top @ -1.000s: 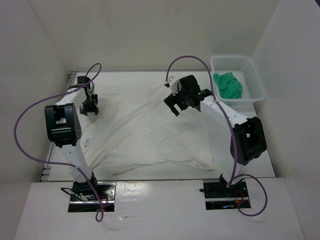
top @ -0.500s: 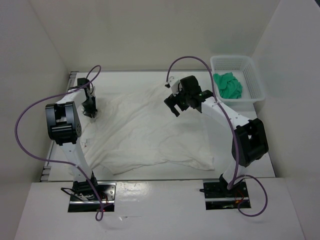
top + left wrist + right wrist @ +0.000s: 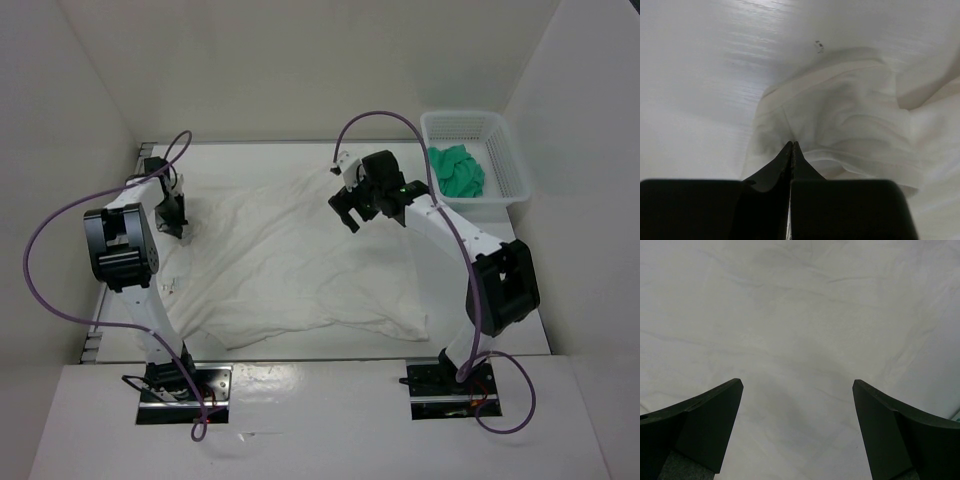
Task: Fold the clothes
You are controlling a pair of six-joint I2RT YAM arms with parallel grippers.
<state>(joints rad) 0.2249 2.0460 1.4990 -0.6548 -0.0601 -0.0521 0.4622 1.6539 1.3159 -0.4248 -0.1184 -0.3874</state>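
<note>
Going left to right: the left gripper (image 3: 172,212) is sitting fully closed and looks like it's pinching the far-left corner of the clothes (image 3: 300,270), with fabric bunching right at its fingertips. The clothes are lying spread out and wrinkly, running from those tips across to right under the right gripper (image 3: 352,205). That one is hovering with fingers wide apart, holding nothing. I'm guessing the folding is only just starting, since no fold is showing yet. Out past the right fingers, a basket (image 3: 505,150) is holding a green cloth (image 3: 455,170). Count: one white garment, one green cloth, one basket, two grippers.
</note>
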